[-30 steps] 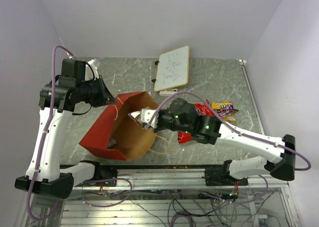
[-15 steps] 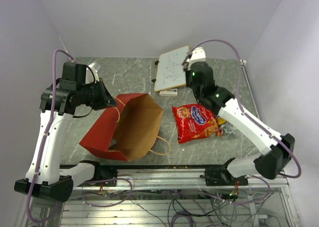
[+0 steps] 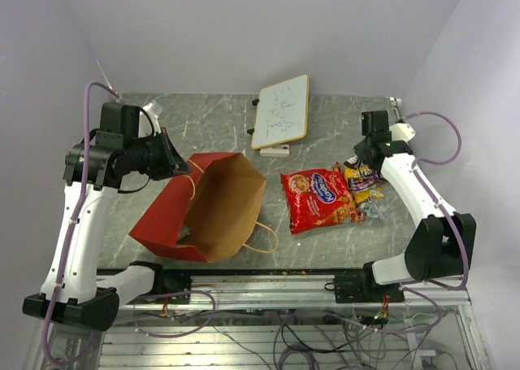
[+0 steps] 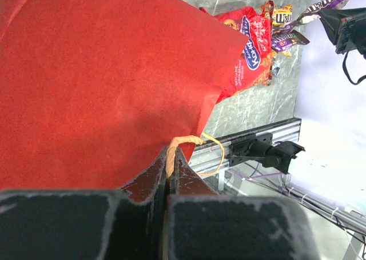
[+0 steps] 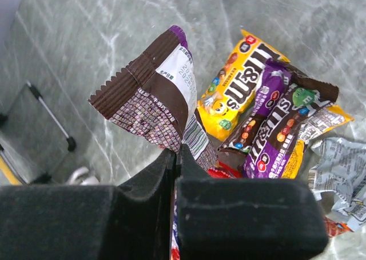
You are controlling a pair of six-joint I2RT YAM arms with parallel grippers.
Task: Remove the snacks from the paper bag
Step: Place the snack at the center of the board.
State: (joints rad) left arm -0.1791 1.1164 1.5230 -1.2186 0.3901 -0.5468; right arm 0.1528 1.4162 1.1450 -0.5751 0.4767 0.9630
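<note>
The paper bag [image 3: 213, 209] lies on its side, its mouth facing right, red outside and brown inside. My left gripper [image 3: 175, 165] is shut on its twisted handle [image 4: 184, 140], and the bag's red side [image 4: 103, 71] fills the left wrist view. The red cookie packet [image 3: 319, 198] lies flat to the right of the bag. Several small candy bars [image 3: 366, 183] lie beside the packet. My right gripper [image 5: 178, 154] is shut on a brown candy packet [image 5: 151, 100] and holds it above the yellow [image 5: 240, 88] and purple [image 5: 280, 128] bars. A small grey item [image 3: 185, 233] shows deep inside the bag.
A small whiteboard [image 3: 281, 111] lies at the back centre with a white eraser [image 3: 275, 150] just in front of it. A silver wrapper [image 5: 343, 168] lies at the edge of the candy pile. The table's metal rail [image 3: 268, 285] runs along the near edge.
My right arm left the bag mouth, swung up to the back, then out to the right over the candy pile with the brown packet. The left arm stayed on the handle.
</note>
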